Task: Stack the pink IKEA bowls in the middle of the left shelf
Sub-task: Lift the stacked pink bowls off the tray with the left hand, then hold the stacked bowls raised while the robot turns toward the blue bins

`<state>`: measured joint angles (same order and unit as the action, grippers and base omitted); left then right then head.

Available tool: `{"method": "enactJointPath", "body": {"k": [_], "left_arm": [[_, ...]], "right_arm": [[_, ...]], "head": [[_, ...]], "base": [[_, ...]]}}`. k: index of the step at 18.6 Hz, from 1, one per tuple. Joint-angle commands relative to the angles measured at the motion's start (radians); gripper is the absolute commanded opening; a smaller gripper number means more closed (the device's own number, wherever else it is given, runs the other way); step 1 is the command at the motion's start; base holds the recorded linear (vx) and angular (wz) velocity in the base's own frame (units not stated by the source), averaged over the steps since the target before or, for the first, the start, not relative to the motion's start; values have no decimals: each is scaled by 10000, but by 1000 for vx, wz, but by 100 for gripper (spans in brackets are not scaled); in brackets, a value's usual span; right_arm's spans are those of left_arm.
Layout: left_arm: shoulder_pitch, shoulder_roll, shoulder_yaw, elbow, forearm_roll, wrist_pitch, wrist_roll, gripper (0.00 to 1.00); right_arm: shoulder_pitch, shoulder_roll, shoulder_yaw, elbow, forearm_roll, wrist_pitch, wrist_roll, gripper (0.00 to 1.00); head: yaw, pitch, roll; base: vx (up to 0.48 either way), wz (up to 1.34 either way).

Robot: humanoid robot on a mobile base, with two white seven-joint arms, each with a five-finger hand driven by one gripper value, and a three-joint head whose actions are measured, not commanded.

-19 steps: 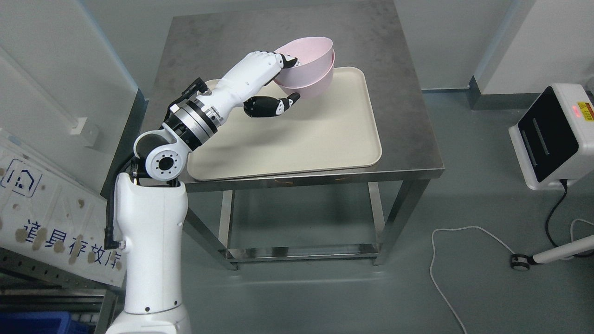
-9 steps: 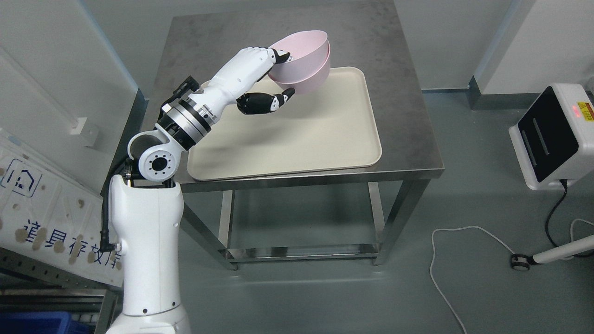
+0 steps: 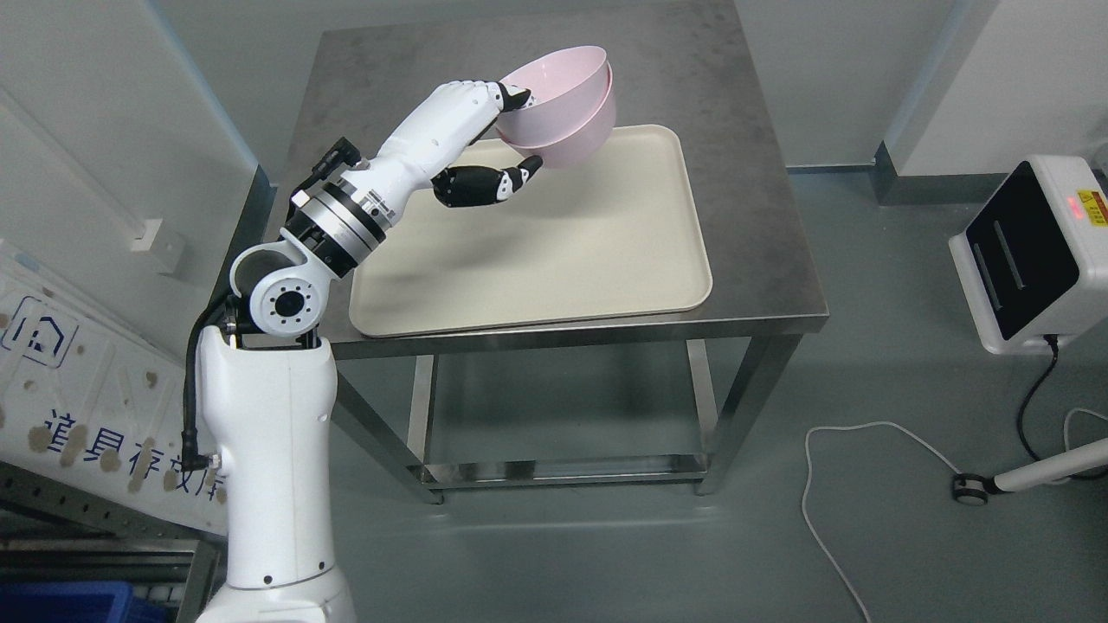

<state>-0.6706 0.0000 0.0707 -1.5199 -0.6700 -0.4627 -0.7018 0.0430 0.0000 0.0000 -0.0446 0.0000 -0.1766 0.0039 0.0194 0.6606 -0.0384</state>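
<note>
Left arm enters from lower left, forearm raised and reaching up-right across the table (image 3: 744, 190). Left hand (image 3: 489, 134) grips the bowls (image 3: 563, 104): fingers hooked over the near rim, thumb (image 3: 485, 184) under the lower bowl. Bowls: two, pink, nested, tilted with mouths toward the upper left, held above the tray's far edge, near its middle; they appear clear of the tray, though the gap is hard to judge from above. Tray (image 3: 606, 242): cream, rectangular, lying on a steel table, its near edge close to the table's front. Bare steel shows beyond and right of the tray. Floor: grey, with a white cable (image 3: 831, 484) at right and a white device (image 3: 1030, 251) beyond it.
</note>
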Motion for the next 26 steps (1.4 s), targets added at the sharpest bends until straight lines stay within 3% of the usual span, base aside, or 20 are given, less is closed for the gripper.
{"method": "enactJointPath", "body": {"k": [1,26], "left_arm": [[-44,175,122,-49,12,10,8,1],[-29,175,122,-79,74,147,8,1]], "right_arm": [[0,-175,-107,1,77,2,7,100],[0,-175,-107,1,77,2,7,100]], "head": [[0,0,0],[0,0,0]], "base": [[0,0],[0,0]]}}
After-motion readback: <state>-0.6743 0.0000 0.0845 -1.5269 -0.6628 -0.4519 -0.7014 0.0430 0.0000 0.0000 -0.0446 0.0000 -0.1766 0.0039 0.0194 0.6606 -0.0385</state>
